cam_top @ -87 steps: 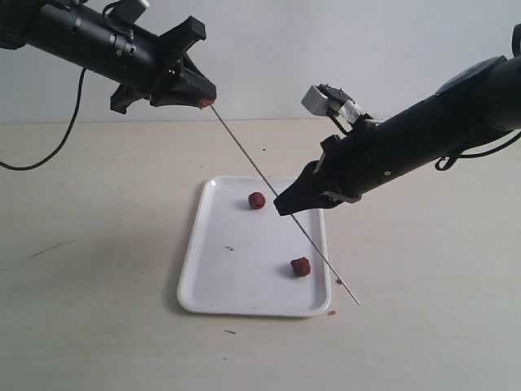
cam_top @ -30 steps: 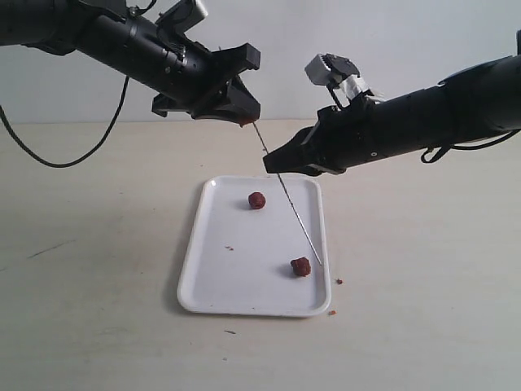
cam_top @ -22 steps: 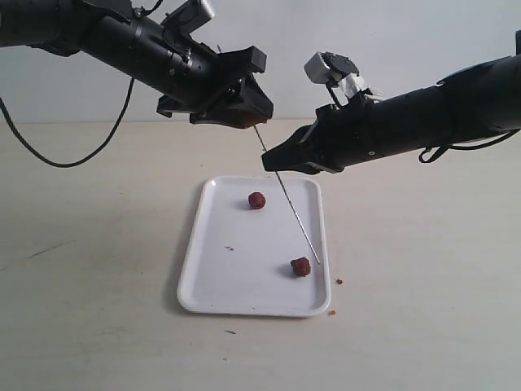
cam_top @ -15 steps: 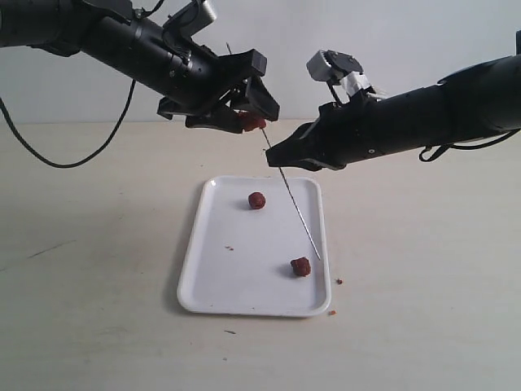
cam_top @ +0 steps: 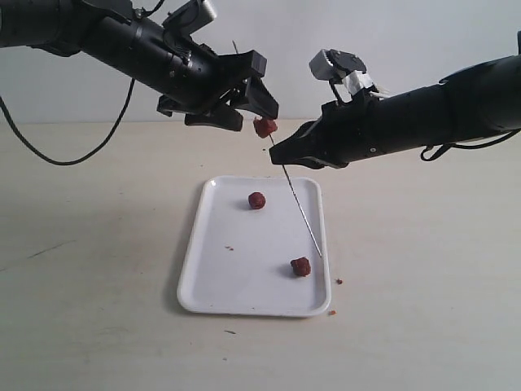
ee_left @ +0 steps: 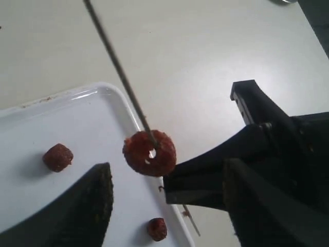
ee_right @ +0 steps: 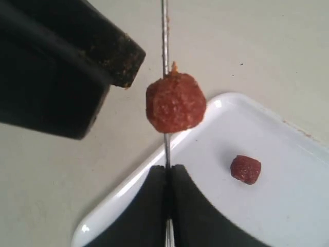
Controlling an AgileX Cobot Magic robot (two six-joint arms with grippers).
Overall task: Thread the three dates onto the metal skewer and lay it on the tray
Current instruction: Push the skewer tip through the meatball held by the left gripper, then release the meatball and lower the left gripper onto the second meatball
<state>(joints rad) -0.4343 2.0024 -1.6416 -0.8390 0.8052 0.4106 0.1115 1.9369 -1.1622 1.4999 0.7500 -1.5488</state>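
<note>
One date point(cam_top: 264, 127) is pierced on the metal skewer point(cam_top: 301, 216), just above my right gripper point(cam_top: 278, 154), which is shut on the rod. The skewer slants down over the white tray point(cam_top: 213, 269). My left gripper point(cam_top: 256, 119) is open, its fingers point(ee_left: 82, 206) on either side of the threaded date point(ee_left: 149, 153) and apart from it. Two more dates point(cam_top: 257, 199) point(cam_top: 301, 266) lie loose on the tray. The right wrist view shows its jaws closed on the skewer point(ee_right: 164, 31) below the threaded date point(ee_right: 176, 102).
Small brown crumbs point(cam_top: 339, 281) lie on the table beside the tray's right rim and near its front corner point(cam_top: 331, 312). A black cable point(cam_top: 49, 159) hangs from the left arm at the far left. The beige tabletop surrounds the tray.
My left gripper moved right along the skewer with the date, then opened and let it go on the rod. The right gripper lifted the skewer more upright.
</note>
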